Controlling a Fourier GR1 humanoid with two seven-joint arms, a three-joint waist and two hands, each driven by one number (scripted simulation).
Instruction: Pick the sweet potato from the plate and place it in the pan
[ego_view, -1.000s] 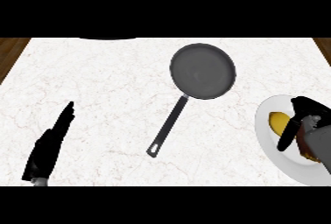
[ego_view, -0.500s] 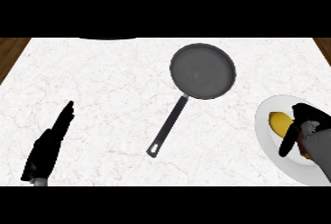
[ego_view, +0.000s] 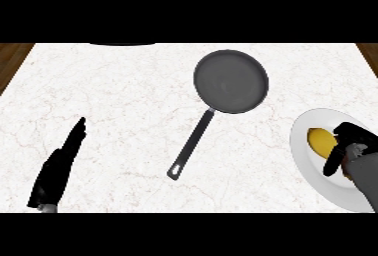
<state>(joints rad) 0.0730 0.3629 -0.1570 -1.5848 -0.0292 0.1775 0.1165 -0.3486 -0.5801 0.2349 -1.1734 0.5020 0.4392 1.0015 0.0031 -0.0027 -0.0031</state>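
Note:
A yellow fruit and a reddish-brown sweet potato lie on the white plate at the right edge of the counter. My right hand rests over the plate with its fingers curled round the sweet potato, hiding most of it. The dark grey pan sits in the upper middle, its long handle slanting down to the left. My left hand rests flat at the lower left, fingers straight and pointing up, far from the pan.
The white marble counter ends in brown wooden strips at the far left and far right. A dark rounded shape shows at the top edge.
My right hand has slid down and to the right over the plate, with its fingers closing round the sweet potato. The left hand and the pan have not moved.

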